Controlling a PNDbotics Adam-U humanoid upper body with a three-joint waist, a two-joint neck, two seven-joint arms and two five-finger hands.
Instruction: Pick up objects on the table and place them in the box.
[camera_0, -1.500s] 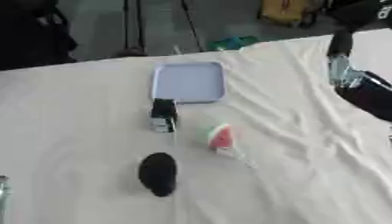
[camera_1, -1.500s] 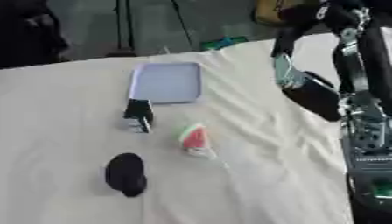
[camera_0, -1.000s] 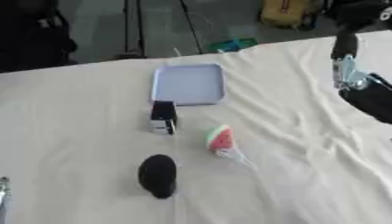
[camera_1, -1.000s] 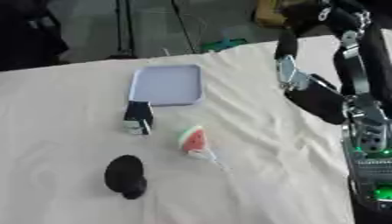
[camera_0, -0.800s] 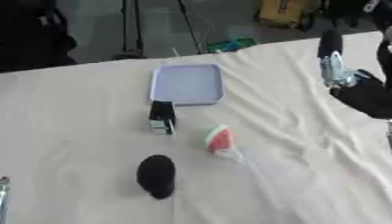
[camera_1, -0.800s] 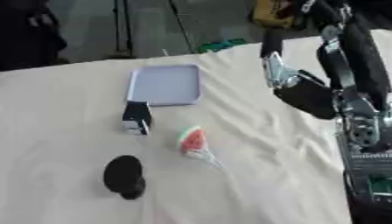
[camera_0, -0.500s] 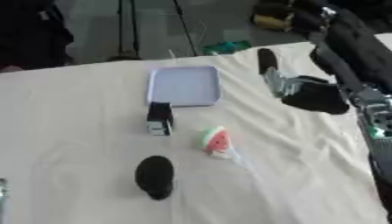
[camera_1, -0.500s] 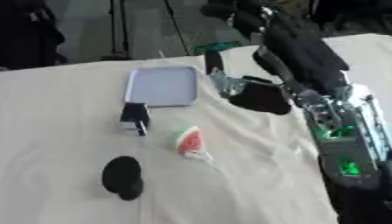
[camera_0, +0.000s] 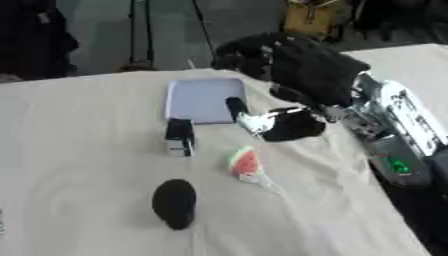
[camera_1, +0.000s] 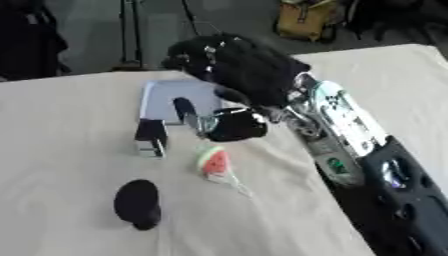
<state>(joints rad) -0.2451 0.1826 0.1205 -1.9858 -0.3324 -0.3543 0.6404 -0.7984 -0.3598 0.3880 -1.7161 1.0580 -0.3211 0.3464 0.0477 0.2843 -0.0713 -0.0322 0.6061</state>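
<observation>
A cream cloth (camera_0: 79, 165) covers the table, lying in soft wrinkles, with its far edge running across the top of the view and a dark floor beyond it. Behind that edge stand thin black stand legs (camera_0: 138, 30) and a yellow-brown bag (camera_0: 313, 19). On the cloth a shallow pale blue-grey box (camera_0: 194, 97) lies flat near the far edge. Just in front of it stands a small black and white block (camera_0: 179, 137); to the right of that lies a watermelon-slice toy (camera_0: 244, 160), red with a green rind, and nearer the camera a black oval object (camera_0: 174, 202). The right hand (camera_1: 229, 123) reaches in from the right over the box's near right corner, high above the table and holding nothing; whether its fingers are spread or curled I cannot tell. The left hand does not show.
</observation>
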